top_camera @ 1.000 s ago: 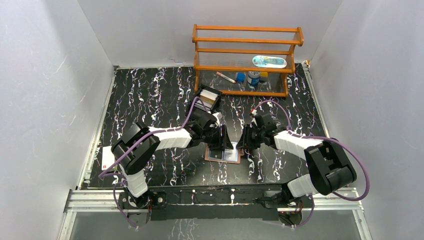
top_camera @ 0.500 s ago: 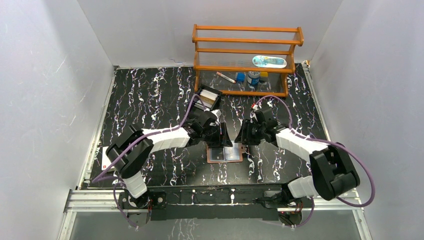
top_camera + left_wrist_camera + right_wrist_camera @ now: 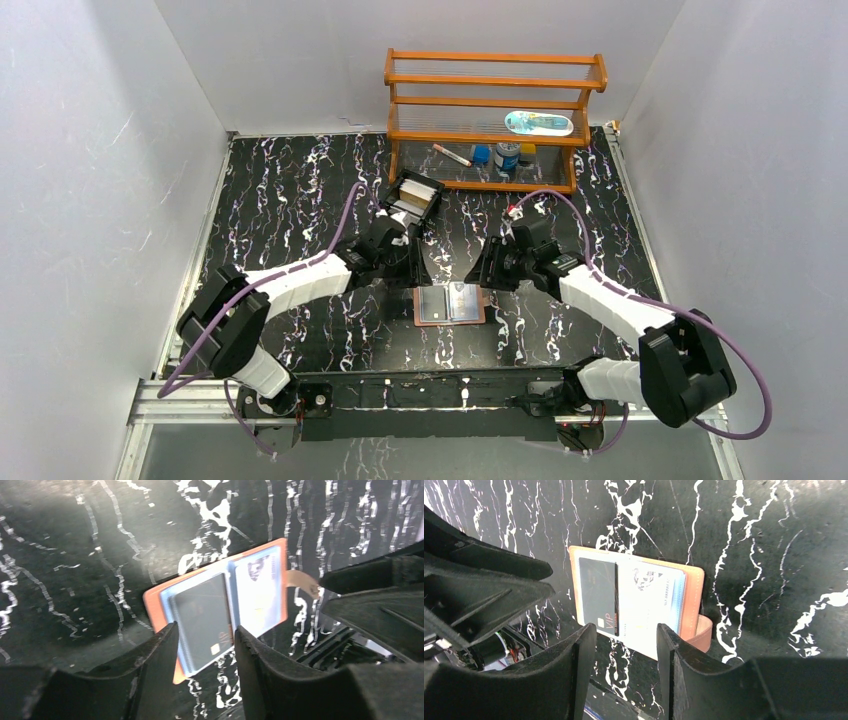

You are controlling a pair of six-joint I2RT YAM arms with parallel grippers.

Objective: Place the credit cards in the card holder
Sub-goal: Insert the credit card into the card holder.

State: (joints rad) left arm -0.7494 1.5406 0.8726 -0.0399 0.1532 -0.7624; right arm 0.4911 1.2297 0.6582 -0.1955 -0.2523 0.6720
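I see the tan card holder (image 3: 694,597) lying open and flat. It holds a dark card (image 3: 598,592) beside a pale card (image 3: 651,605).

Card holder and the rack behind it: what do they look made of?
The card holder looks like matte tan leather, real or imitation, with a soft bent tab; its pockets seem clear glossy plastic, since cards show through under glare. The rack looks like varnished wood: orange-brown, slightly shiny.
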